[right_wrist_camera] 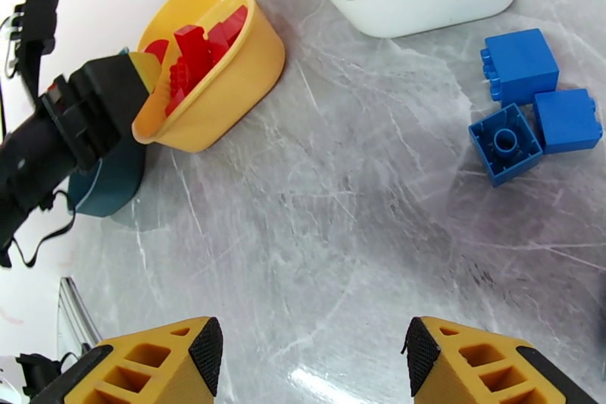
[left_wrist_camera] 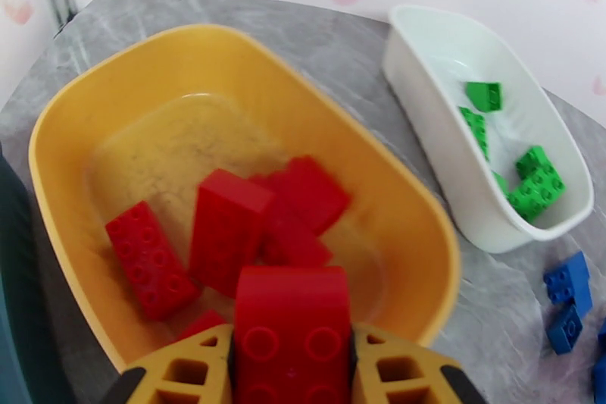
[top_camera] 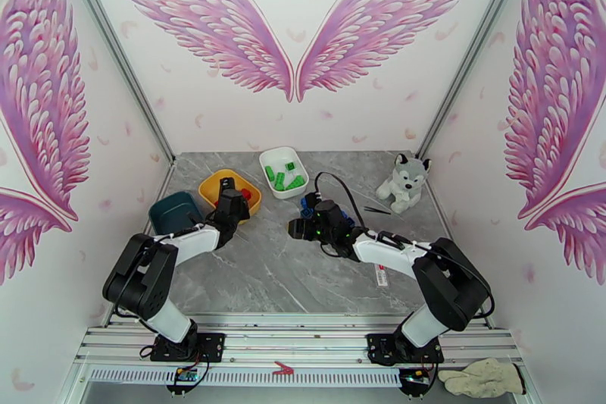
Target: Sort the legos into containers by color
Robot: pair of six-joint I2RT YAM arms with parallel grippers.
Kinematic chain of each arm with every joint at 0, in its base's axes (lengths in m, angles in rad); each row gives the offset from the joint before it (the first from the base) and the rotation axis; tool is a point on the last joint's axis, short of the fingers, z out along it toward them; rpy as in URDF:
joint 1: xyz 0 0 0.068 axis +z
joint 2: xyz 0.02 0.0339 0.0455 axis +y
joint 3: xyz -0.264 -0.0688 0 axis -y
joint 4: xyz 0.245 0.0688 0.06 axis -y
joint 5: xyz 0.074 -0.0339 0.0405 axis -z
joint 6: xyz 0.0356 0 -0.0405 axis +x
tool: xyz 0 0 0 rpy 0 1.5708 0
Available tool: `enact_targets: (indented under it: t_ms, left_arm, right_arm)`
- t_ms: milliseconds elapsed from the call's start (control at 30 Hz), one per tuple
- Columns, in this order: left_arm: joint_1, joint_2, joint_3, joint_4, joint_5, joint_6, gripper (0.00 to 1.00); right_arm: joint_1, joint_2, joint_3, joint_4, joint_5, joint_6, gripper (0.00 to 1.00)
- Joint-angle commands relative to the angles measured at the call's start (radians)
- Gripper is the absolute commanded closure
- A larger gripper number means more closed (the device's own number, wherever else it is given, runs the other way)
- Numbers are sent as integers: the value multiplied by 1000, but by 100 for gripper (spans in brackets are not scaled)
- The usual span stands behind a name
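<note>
At lower centre, the left gripper (left_wrist_camera: 292, 371) clamps a red brick (left_wrist_camera: 292, 307) at the yellow dish's (left_wrist_camera: 341, 140) rim. The right gripper (right_wrist_camera: 312, 349) gapes wide, with blue bricks (right_wrist_camera: 521, 64) at upper right.

The yellow dish (left_wrist_camera: 151, 57) held red legos (left_wrist_camera: 151, 269), the white dish (left_wrist_camera: 424, 95) green legos (left_wrist_camera: 538, 186); blue legos (right_wrist_camera: 523, 64) dotted the grey marbled table (right_wrist_camera: 303, 208).

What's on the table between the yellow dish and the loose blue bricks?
Nothing. In the right wrist view, the stretch of table between the yellow dish and the blue bricks is bare grey marble.
</note>
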Motion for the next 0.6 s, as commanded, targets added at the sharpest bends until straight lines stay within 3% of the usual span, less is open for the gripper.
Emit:
enact_targets:
  t_ms: [0, 200, 300, 567]
  left_arm:
    - [39, 48, 50, -35, 9, -41, 75]
    - [70, 44, 73, -41, 38, -51, 38]
    - [62, 19, 69, -38, 52, -39, 29]
    - [-14, -60, 45, -28, 80, 12, 19]
  right_arm:
    - [8, -28, 10, -30, 28, -29, 29]
    - [6, -48, 2, -53, 70, -38, 25]
    - [3, -57, 2, -64, 97, -44, 23]
    - [-22, -70, 10, -103, 187, -60, 17]
